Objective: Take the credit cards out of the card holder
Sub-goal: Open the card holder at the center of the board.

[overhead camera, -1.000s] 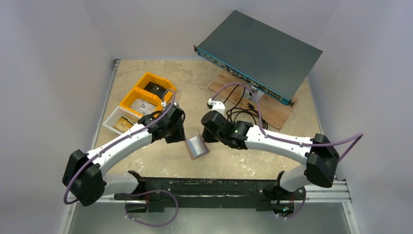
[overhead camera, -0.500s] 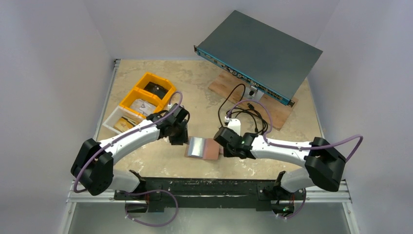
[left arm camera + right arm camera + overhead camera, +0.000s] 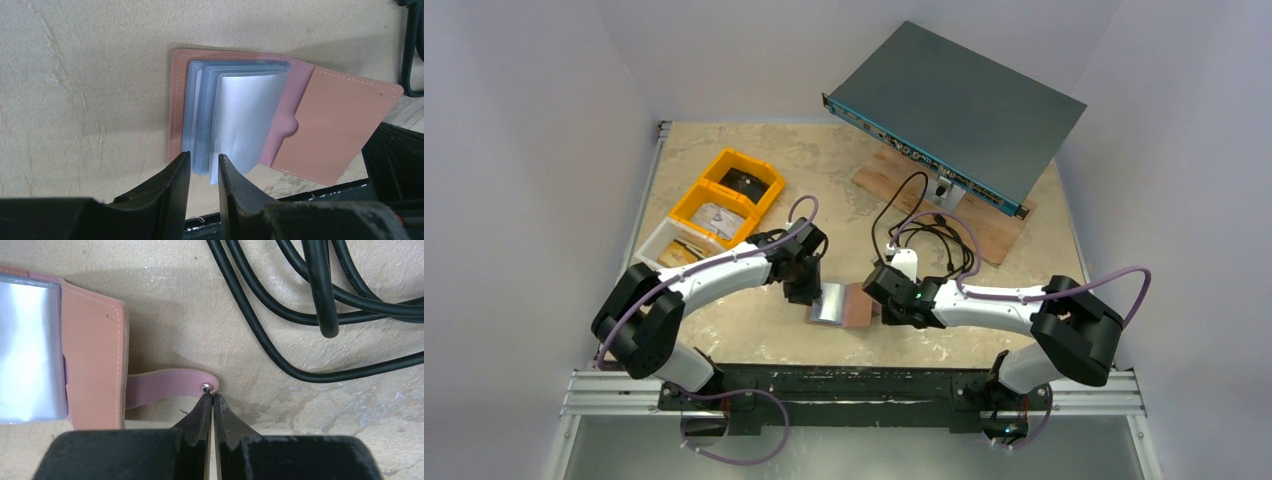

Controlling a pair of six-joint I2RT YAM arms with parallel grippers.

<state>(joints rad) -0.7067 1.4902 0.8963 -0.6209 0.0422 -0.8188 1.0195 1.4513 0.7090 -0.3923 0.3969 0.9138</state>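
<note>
Left fingers (image 3: pixel 172 187) slightly apart astride card holder (image 3: pixel 330 125) sleeves (image 3: pixel 245 115); right fingers (image 3: pixel 199 420) closed; beige table (image 3: pixel 824 160), white walls (image 3: pixel 524 150).

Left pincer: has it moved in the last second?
Yes. The left pincer has shifted right, away from the yellow bins, up to the open card holder's left edge.

- The table (image 3: pixel 824 165) has a beige, mottled top.
- The card holder (image 3: pixel 844 303) lies open and flat on it, near the middle of the near edge, its pale sleeves facing up on the left half and its strap (image 3: pixel 167 385) stretched out to the right.
- Two yellow bins (image 3: pixel 724 195) and a white bin (image 3: pixel 664 250) sit in a row at the left.
- A wooden board (image 3: pixel 984 238) lies at the far right.
- Black cables (image 3: pixel 924 232) coil between the board and the card holder.
</note>
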